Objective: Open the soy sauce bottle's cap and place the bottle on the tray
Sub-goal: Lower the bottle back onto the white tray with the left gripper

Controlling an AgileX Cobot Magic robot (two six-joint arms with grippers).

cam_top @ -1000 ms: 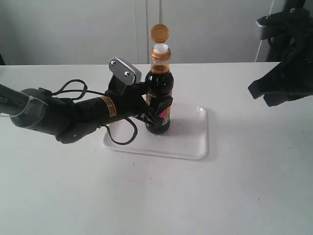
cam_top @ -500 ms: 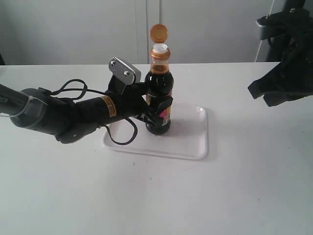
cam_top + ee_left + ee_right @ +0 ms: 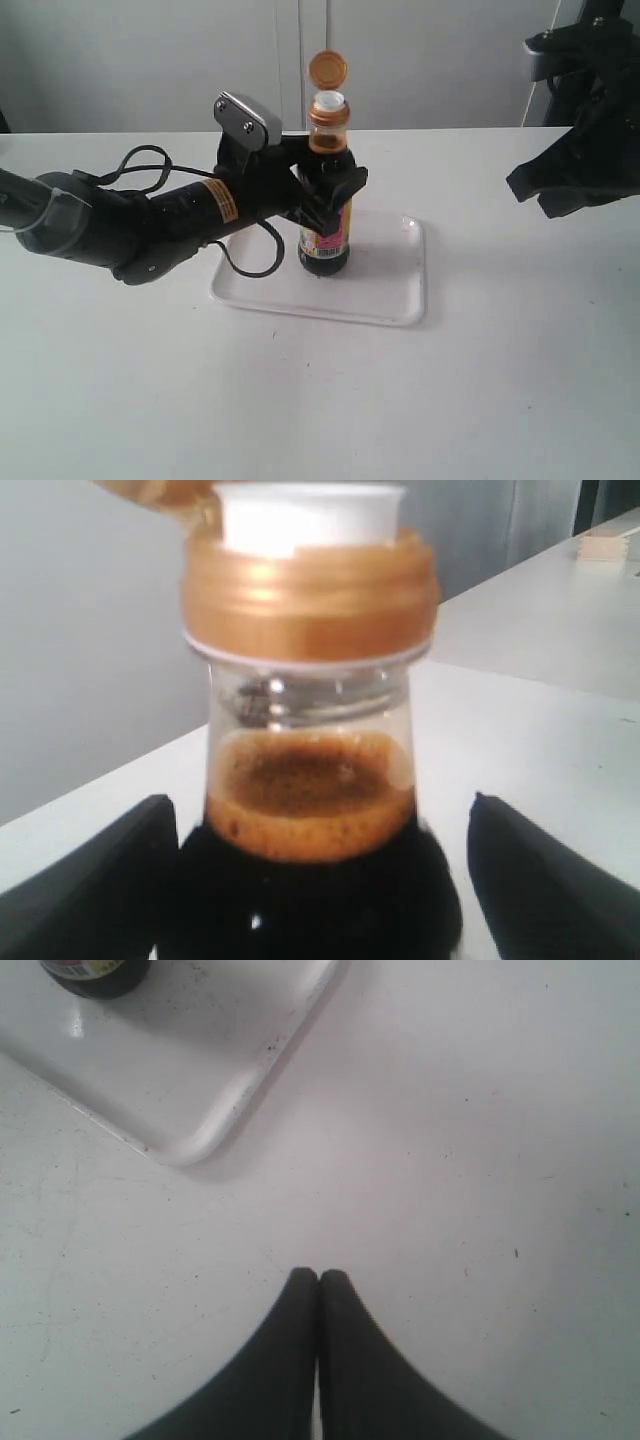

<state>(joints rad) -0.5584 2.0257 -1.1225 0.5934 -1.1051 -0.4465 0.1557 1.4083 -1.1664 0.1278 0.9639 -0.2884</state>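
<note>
While the soy sauce bottle [image 3: 324,225] stands upright on the tray [image 3: 385,285], the left claw [image 3: 335,190] sits spread open around its shoulder. Its cap [image 3: 328,69] is flipped up. Farther right, the right claw [image 3: 318,1278] hangs closed above the tabletop [image 3: 500,380].

The desk [image 3: 480,400] is a plain white surface that fills the exterior view, running back to a pale wall along its far edge. Its top shows small dark specks and faint scuffs in the right wrist view [image 3: 480,1160]. Directly on it lies a white tray [image 3: 385,290], a flat rectangle with rounded corners and a low rim, set about the middle of the desk, nearer the far edge than the near one. One rounded corner of the tray [image 3: 190,1140] shows close up, its rim lightly speckled.
</note>
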